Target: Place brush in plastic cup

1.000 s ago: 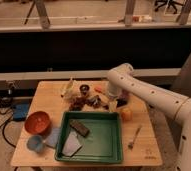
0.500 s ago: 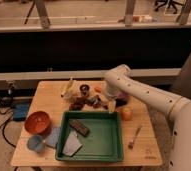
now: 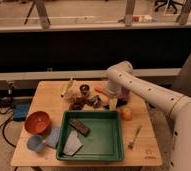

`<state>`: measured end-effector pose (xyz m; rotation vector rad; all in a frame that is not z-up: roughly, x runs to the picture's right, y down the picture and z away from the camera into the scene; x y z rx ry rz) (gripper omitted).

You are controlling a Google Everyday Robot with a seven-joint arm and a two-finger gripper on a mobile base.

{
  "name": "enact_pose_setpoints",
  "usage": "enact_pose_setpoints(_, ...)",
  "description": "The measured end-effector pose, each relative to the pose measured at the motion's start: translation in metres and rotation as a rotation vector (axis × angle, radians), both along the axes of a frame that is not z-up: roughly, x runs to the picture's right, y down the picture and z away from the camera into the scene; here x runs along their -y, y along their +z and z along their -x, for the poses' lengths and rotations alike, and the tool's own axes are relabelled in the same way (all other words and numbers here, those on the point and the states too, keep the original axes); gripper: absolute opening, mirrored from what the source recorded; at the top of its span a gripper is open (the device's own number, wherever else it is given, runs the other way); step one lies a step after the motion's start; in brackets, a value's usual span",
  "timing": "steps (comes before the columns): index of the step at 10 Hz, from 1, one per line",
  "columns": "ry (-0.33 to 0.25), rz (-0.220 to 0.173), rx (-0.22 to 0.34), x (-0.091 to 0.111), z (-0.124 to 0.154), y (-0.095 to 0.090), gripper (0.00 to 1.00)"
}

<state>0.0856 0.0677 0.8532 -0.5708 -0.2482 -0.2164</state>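
Wood table (image 3: pixel 49 92) w/ dark wall (image 3: pixel 89 50) behind. White arm (image 3: pixel 149 95) reaches in from right; gripper (image 3: pixel 112 103) low over table centre, spread or pressed: can't tell. Green tray (image 3: pixel 114 150) near-centre. Orange-red bowl (image 3: pixel 37 122) near left, plastic cup (image 3: pixel 35 144) just nearer. Brown block (image 3: pixel 79 126) in tray. In dark clutter far of tray: brush (image 3: pixel 94 100), just left of gripper, well apart from cup. Fork (image 3: pixel 135 136) right of tray.

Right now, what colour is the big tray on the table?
The tray is green, camera view; the gripper hangs by its far edge.
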Motion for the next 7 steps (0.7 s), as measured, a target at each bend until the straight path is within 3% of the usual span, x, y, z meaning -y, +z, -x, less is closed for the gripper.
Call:
enact_pose_setpoints(3, 0.016, 0.013, 0.006, 0.001, -0.003, -0.010, 0.80)
enact_pose_setpoints(6, 0.022, 0.008, 0.023, -0.003, 0.002, 0.000, 0.80)
enact_pose_setpoints(7, 0.023, 0.006, 0.028, -0.003, 0.005, 0.003, 0.73)
